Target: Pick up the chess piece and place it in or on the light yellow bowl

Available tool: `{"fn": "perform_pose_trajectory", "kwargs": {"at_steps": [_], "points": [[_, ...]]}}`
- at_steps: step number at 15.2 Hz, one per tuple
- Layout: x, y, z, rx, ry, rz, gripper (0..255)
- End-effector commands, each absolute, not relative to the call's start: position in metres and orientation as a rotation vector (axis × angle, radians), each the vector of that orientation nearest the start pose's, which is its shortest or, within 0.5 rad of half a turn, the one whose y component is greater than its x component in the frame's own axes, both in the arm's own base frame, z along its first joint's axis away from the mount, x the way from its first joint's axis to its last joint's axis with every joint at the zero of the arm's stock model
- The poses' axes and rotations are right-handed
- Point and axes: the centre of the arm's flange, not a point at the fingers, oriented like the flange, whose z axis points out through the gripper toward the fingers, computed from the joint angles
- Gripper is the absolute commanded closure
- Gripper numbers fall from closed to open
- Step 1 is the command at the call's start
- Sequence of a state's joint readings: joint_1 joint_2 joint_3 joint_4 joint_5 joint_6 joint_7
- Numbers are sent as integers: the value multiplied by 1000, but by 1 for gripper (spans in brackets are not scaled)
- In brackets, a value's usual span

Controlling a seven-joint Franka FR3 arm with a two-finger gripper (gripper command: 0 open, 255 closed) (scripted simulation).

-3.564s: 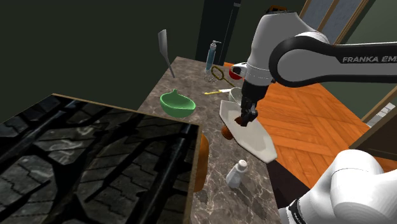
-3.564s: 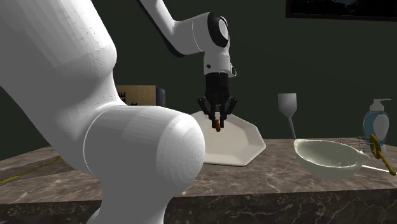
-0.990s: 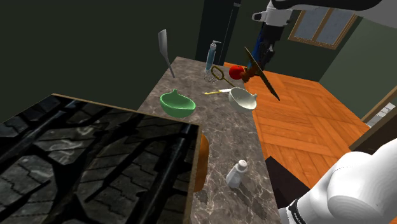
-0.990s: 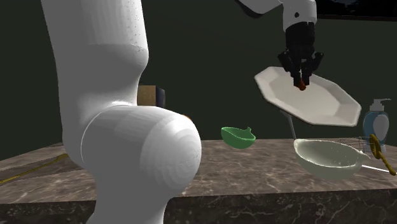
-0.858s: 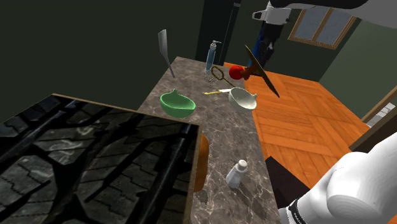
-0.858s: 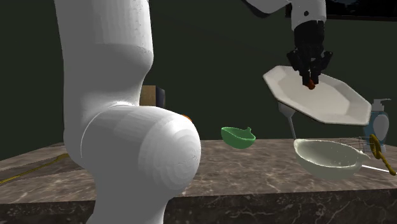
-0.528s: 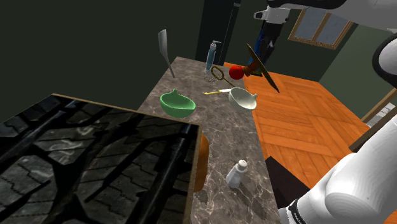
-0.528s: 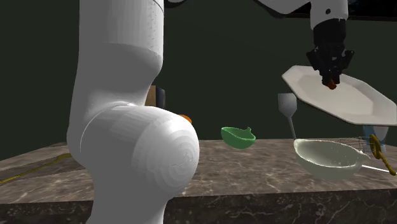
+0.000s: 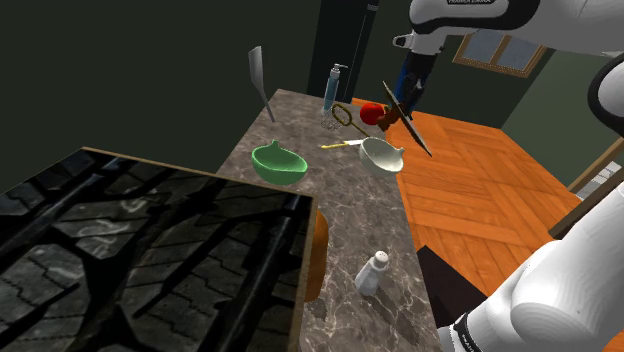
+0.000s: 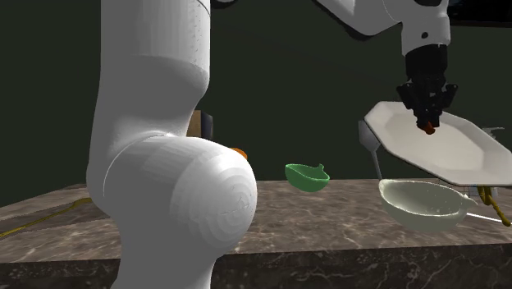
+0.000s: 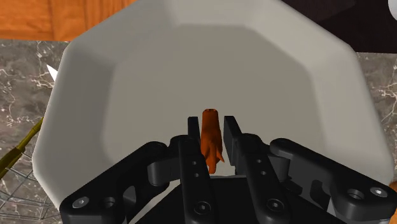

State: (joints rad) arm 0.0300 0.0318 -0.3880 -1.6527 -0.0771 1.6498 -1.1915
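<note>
Wrist view, closest in: the black gripper (image 11: 212, 126) is clamped on the orange chess piece (image 11: 212, 145), one finger on each side, with the piece's tip poking out past the fingertips. Right behind that tip sits a white eight-sided plate (image 11: 159, 70), face-on to the camera. Marble desk (image 11: 19, 76) shows around the plate's rim.

Over to the second exterior view. The big white arm (image 10: 164, 164) fills the foreground. Beyond it, the gripper hangs high on that view's right, pointing down, and the piece is up in the air above the pale bowl (image 10: 422, 205). The plate is off the desk too, tilted, its low edge just over the bowl's rim. Whether the piece touches the plate, I cannot tell.

Shoulder view, front to back. A white salt shaker (image 9: 373, 272) stands near the desk's edge on the side of the wooden floor (image 9: 480, 190). A tyre-tread panel (image 9: 130, 250) covers the other side. Bare marble lies open between the shaker and the green bowl (image 9: 279, 164). The pale bowl sits near the floor-side edge, well apart from the green one. A soap dispenser (image 9: 331, 88) stands at the far end. Lettering on the arm's upper link (image 9: 470, 3) is too small to read.
</note>
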Motion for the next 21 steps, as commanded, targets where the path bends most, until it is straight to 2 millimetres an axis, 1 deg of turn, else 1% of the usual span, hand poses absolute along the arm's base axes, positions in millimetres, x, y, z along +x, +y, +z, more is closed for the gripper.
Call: {"fn": "perform_pose_trajectory", "kwargs": {"at_steps": [1,11,19,20,21], "points": [[530,-203,566,-2903,-1298,135,255],[530,-203,515,-2903,-1298,135,255],[530,-203,515,-2903,-1298,135,255],[530,-203,515,-2903,-1298,135,0],[530,-203,515,-2903,-1298,135,0]]}}
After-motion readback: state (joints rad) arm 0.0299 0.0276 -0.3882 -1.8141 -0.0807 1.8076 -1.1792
